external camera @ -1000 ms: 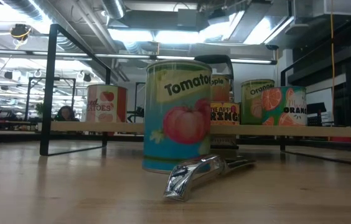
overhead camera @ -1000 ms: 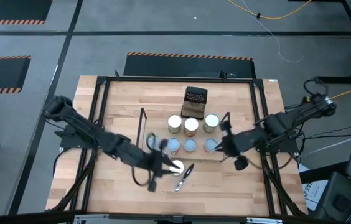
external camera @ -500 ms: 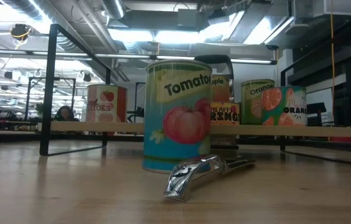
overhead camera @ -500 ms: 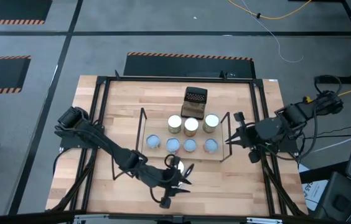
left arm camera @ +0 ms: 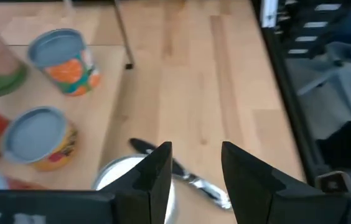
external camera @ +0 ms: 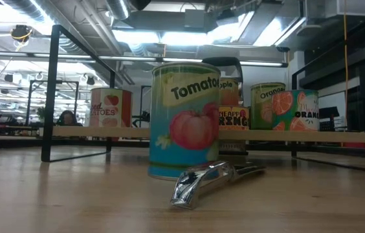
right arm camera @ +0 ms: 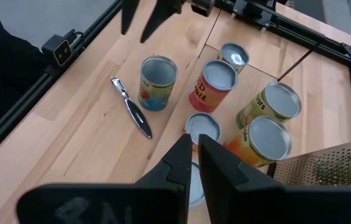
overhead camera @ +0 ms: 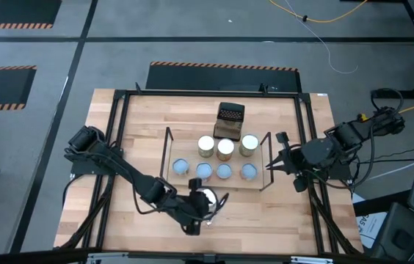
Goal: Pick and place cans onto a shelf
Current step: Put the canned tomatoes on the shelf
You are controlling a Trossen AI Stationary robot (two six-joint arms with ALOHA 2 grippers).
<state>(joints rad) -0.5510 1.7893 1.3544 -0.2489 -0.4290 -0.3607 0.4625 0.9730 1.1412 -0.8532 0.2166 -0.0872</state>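
A: Left gripper (overhead camera: 196, 213) status?
B: Partly open above the tomato can (overhead camera: 205, 197) near the desk's (overhead camera: 141, 125) front edge. Centre, descend, avoid the can opener (overhead camera: 219, 203).
A: Right gripper (overhead camera: 274, 162)?
B: Nearly closed, empty, beside the shelf (overhead camera: 169, 150).

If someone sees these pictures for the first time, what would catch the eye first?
The tomato can stands alone on the table in front of the shelf, filling the middle of the low view, with a shiny metal opener lying just before it. From above, the left tool hangs open by that can, while seven other cans cluster on the shelf. The right tool waits at the shelf's right end.
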